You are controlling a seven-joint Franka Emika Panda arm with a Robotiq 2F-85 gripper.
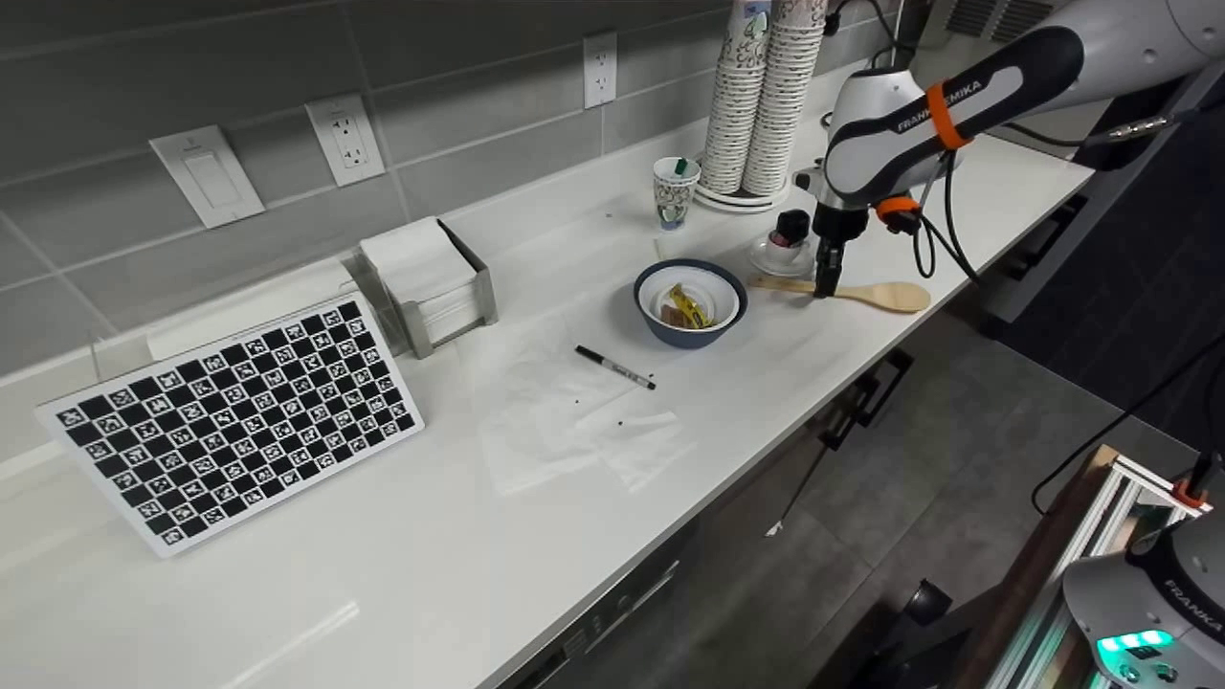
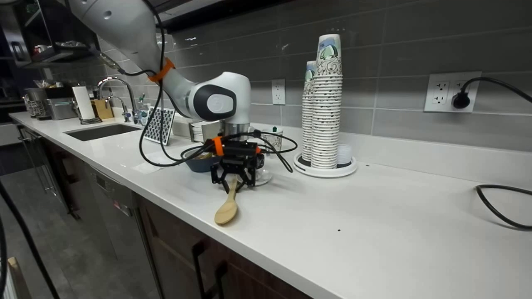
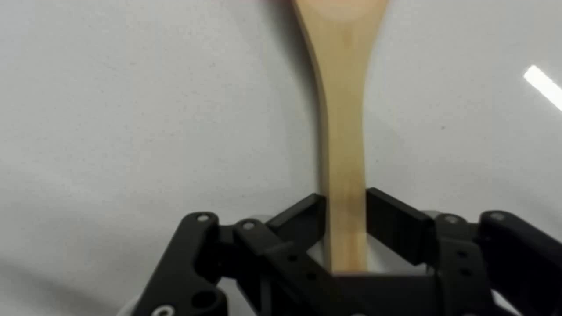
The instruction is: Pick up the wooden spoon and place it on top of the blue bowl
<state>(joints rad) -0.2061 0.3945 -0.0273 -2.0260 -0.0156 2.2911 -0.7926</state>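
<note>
Gripper (image 3: pixel 346 210) pinches wooden spoon (image 3: pixel 344 109) by handle.
Head points toward counter's front edge (image 2: pixel 266 258); blue bowl (image 1: pixel 684 337) near handle's end.

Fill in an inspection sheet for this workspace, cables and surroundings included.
Surface: white counter with thin white sheets and dark specks.
Job's things: wooden spoon, gripped; blue bowl, upright, yellow packet inside.
Clutter: pen, small saucer near the jaws, paper cup, stacked cups, napkins, checkered board.
Gripper: jaws closed on the wooden spoon's handle; not lifted.
Cables: black cable loops beside the arm; second cable curls on the counter.
Surroundings: grey tiled wall with outlets; sink farther along.
</note>
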